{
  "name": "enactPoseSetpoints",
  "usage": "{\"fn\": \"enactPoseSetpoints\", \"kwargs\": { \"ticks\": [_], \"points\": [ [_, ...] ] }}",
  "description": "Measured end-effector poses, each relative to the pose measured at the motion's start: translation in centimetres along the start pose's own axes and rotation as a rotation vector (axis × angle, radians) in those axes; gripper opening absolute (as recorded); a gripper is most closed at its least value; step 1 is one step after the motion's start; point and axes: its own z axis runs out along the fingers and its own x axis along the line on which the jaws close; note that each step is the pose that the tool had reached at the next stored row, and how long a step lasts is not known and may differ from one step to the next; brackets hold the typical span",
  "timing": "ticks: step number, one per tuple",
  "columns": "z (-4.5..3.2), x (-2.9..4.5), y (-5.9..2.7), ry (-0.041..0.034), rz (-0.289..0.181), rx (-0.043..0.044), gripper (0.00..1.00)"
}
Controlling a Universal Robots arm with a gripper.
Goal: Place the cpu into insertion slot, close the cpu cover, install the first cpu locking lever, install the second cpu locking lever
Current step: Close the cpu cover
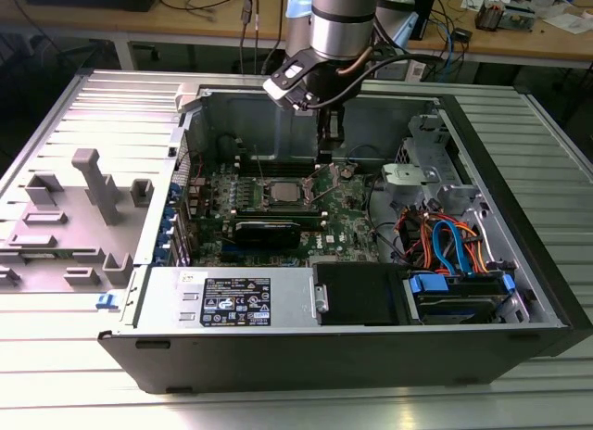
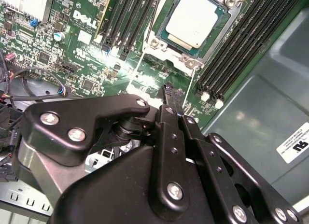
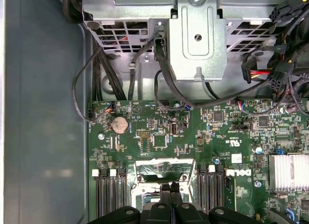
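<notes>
The cpu lies flat in the insertion slot, its silver-grey top showing. The cpu cover stands open beside it as a silver frame. A thin wire locking lever runs along the slot's edge, and in the exterior view a lever stands raised beside the cpu. My gripper hangs just above the board, a little off the slot's edge, fingers together and holding nothing. In the first wrist view the gripper sits over the slot. The exterior view has the gripper to the slot's right.
Black memory slots flank the slot on both sides. A metal drive bracket and dark cables stand beyond the board. The power supply and the drive bay with coloured cables fill the case front. A grey fixture lies outside the case.
</notes>
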Motion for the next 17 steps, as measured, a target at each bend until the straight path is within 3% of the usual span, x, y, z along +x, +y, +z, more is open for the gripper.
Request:
{"fn": "enactPoseSetpoints", "kwargs": {
  "ticks": [9,17],
  "points": [
    [0.02,0.03,1.75,0.0,0.0,0.0,0.11],
    [0.03,0.05,2.29,0.0,0.0,0.0,0.11]
  ]
}}
